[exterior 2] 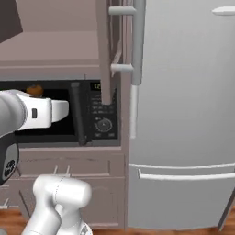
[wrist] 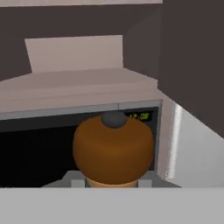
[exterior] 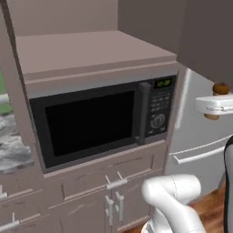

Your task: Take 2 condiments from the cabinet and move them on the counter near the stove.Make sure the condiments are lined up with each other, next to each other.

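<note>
A: We have the gripper (wrist: 113,181) clamped on a round-topped orange-brown condiment bottle (wrist: 113,148) with a grey cap, held in the air before the black microwave (exterior: 98,120), below the pinkish-taupe cabinet niche (exterior: 91,52).

B: Agreed. Our grip looks low on it, so we judge a fast swing toward the counter could tip it loose, or knock it against the grey fridge (exterior 2: 183,114).

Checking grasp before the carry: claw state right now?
Claw: shut on the brown condiment bottle, held out in front of the microwave.
</note>
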